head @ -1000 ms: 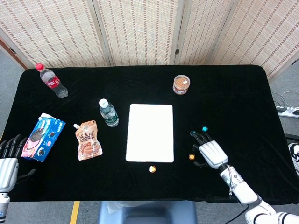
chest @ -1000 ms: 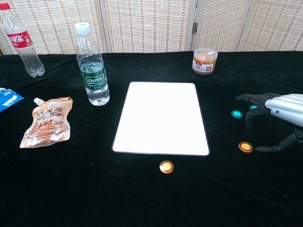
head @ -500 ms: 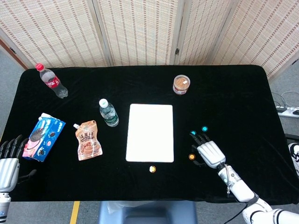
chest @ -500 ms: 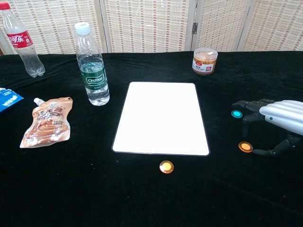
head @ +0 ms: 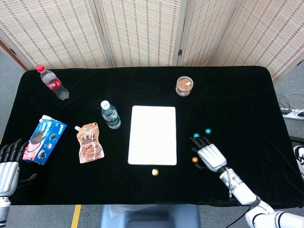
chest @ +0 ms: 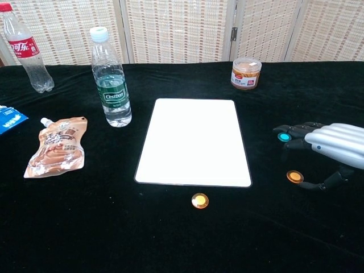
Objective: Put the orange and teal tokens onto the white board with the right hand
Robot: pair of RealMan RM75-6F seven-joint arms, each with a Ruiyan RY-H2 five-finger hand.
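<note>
While no token lies on the board (head: 152,135) yet, the right hand (head: 209,154) hovers low over the worktop (head: 247,99) just right of it, fingers spread and holding nothing, fingertips aimed left toward the board. The coming move turns on this: an orange token (chest: 294,177) sits right at the hand's thumb side, between the thumb and the board's near right corner, apparently just clear of the thumb tip, so a short inward pinch looks like the natural first grasp. One teal token (chest: 283,137) lies at or just under the fingertips; a second teal token (head: 208,131) lies just beyond them in the head view and is hidden by the fingers in the chest view. Another orange token (chest: 199,200) rests by the board's near edge, well left of the hand. From any token, the board lies to the hand's left.

The left hand (head: 9,164) is open at the worktop's near left corner, far from every token, which suits the task's call for the right.

Readable writing: the water bottle (chest: 111,79) says "Cestbon"; the cola bottle (chest: 25,48) has a red label with white characters; the blue pack (head: 43,138) appears to be Oreo. Print on the pouch (chest: 57,148) and jar (chest: 246,74) is too small to read.
</note>
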